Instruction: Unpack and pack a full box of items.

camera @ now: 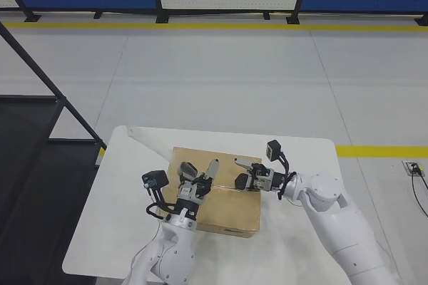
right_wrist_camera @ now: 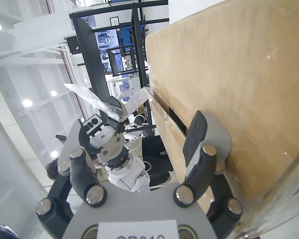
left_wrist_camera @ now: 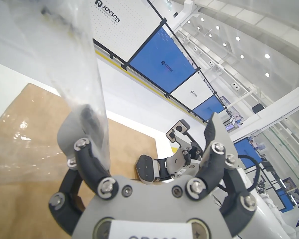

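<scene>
**Top view: left hand and right hand spread open over cardboard box**

The box sits on the white surface, directly beneath the left hand, whose fingers stand wide apart and grip nothing. A strip of clear film clings to one finger of that hand and stretches away from it, past the box's corner. The right hand faces the left across the box top, and it too is open and holds nothing. In the right wrist view, one of its finger pads lies against the cardboard, just beside a dark gap at the flap seam. Its other finger hangs in free air.
</scene>
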Motion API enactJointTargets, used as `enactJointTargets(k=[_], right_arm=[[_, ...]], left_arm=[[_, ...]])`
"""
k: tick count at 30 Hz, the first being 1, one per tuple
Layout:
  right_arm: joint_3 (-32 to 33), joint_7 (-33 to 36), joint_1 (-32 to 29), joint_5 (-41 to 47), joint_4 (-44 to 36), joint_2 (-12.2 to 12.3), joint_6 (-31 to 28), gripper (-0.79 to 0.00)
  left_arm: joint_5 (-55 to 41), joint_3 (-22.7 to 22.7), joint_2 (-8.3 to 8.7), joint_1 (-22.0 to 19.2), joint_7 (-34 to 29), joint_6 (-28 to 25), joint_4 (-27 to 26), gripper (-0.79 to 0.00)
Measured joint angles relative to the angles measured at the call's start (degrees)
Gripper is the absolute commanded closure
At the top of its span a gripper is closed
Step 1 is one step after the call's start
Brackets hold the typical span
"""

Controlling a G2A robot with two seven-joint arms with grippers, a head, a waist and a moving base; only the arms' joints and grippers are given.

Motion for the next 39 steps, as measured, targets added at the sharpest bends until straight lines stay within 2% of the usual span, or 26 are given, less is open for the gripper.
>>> enactJointTargets(k=[11,21,27,39], right_arm=[[0.01,0.16,-0.42,0.43,-0.38,0.22,-0.02,-0.785],[-0.51,0.07,-0.18,0.34,-1.09,0.26,-0.13,-0.785],[-0.58,-0.17,-0.4,0.2,-1.61,0.37,0.02,-0.785],[-0.65,-0.57,-0.68,0.51,-2.07,0.52,-0.24,-0.785]], left_arm=[[1.35,-0.2,-0.47,-0.03,-0.55,-0.18,0.86,-0.785],[6.57,-0.11,-0.41,2.59,0.46,-2.7,-1.81,-0.785],[9.05,-0.36,-0.47,3.02,0.68,-2.9,-1.73,-0.785],[12.88,1.31,-0.91,3.21,0.6,-4.02,-1.51,-0.785]])
